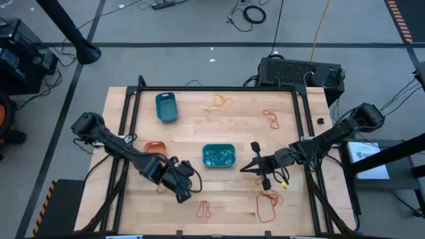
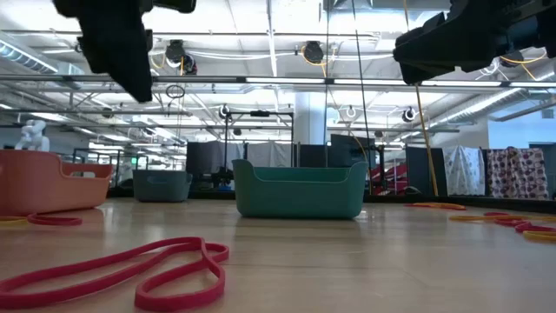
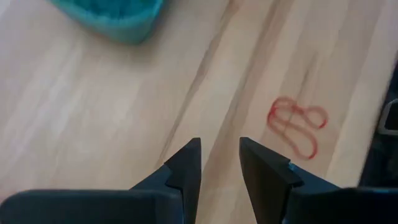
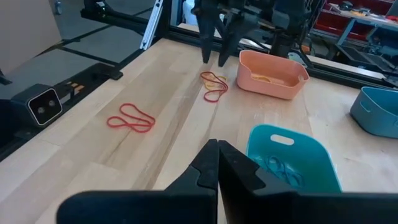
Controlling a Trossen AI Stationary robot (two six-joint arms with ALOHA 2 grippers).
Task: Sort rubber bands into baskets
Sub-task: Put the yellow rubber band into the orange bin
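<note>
The teal basket stands mid-table with blue-green rubber bands in it. The orange basket is to its left and the blue basket is at the far left. My left gripper is open and empty, above the table near the front. Orange and red bands lie below it, and a red band lies ahead of it. My right gripper is shut with nothing showing between its fingers. It hovers just right of the teal basket.
Loose bands lie flat on the wood: orange-yellow ones at the far middle, orange-red ones at the far right, red-orange ones at the near right, and a red one near the front edge. Black rails run along both table sides.
</note>
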